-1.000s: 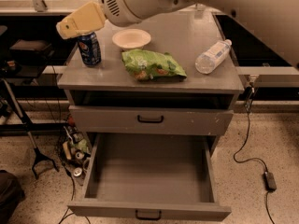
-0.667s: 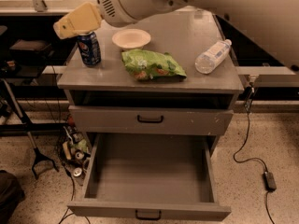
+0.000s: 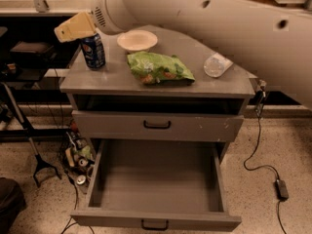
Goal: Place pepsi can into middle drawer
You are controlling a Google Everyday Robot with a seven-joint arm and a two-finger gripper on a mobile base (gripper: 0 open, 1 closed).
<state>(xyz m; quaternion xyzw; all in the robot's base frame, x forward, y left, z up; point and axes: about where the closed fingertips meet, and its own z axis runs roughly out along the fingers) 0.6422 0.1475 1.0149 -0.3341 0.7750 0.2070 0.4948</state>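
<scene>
The blue pepsi can [image 3: 94, 51] stands upright at the far left of the grey cabinet top [image 3: 112, 79]. My gripper [image 3: 73, 28], with tan fingers, hangs just above and a little left of the can's top, apart from it. The middle drawer [image 3: 156, 182] is pulled wide open below; its deep grey box holds nothing. The upper drawer front [image 3: 157, 125] with a black handle is closed.
A white bowl [image 3: 137, 40], a green chip bag [image 3: 158, 68] and a clear plastic bottle [image 3: 217, 64] lie on the cabinet top. My white arm [image 3: 204, 18] crosses above them. Cables [image 3: 265, 169] and clutter [image 3: 78, 157] lie on the floor beside the cabinet.
The view of the cabinet has not changed. My gripper stays above the can's top, about where it was.
</scene>
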